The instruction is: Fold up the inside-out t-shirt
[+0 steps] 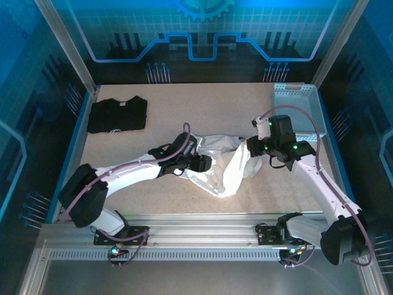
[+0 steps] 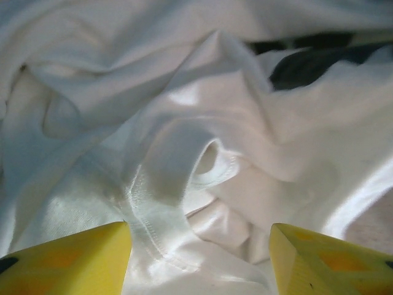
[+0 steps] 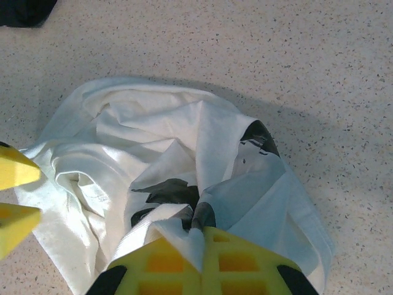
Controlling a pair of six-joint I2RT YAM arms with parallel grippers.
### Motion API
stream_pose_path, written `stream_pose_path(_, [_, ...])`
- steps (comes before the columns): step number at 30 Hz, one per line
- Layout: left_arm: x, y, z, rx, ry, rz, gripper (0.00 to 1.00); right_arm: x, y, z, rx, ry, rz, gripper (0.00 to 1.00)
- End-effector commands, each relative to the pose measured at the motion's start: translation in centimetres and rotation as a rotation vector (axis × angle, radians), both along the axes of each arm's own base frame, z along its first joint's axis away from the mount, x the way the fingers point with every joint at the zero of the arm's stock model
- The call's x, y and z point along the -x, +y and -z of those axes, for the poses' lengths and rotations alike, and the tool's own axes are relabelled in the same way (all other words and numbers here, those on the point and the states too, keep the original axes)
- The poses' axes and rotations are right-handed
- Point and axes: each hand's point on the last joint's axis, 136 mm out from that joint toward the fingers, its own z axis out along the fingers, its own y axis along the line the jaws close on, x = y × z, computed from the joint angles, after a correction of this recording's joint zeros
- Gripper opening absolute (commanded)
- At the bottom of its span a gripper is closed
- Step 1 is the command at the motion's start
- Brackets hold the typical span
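The inside-out t-shirt (image 1: 228, 167) lies crumpled in the middle of the table, white with dark print patches showing through its folds (image 3: 172, 190). My left gripper (image 1: 206, 163) is at its left end, open. Its yellow fingers stand wide apart over a seamed fold of the shirt (image 2: 153, 227), with loose cloth between them (image 2: 199, 258). The same two fingertips (image 3: 15, 169) show at the left edge of the right wrist view. My right gripper (image 1: 250, 147) is shut on a bunched ridge of the shirt's right end (image 3: 202, 236), and holds the fabric pinched between its pads.
A black folded t-shirt (image 1: 116, 114) lies at the back left of the table. A light blue perforated tray (image 1: 295, 98) stands at the back right. Bare speckled tabletop (image 3: 319, 74) extends beyond the shirt. A metal rail (image 1: 196, 236) runs along the near edge.
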Motion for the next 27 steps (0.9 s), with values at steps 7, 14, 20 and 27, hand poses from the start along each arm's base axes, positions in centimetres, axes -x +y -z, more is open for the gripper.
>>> stream_pose_path(7, [-4.6, 3.6, 2.5, -0.139, -0.032, -0.173, 0.43, 1.2, 4.4, -6.2, -0.203, -0.097, -0.197, 0.00])
stream_pose_path(14, [-2.7, 5.0, -4.0, 0.074, -0.153, -0.137, 0.57, 2.6, 7.8, -9.6, -0.196, -0.128, -0.287, 0.00])
stream_pose_path(20, [5.2, 0.7, -5.1, 0.312, -0.122, 0.148, 0.70, 0.6, 7.4, -8.1, -0.137, -0.102, -0.252, 0.00])
stream_pose_path(27, [7.0, -3.1, -2.0, 0.297, -0.046, 0.289, 0.71, -0.3, 8.0, -8.2, -0.147, -0.098, -0.262, 0.00])
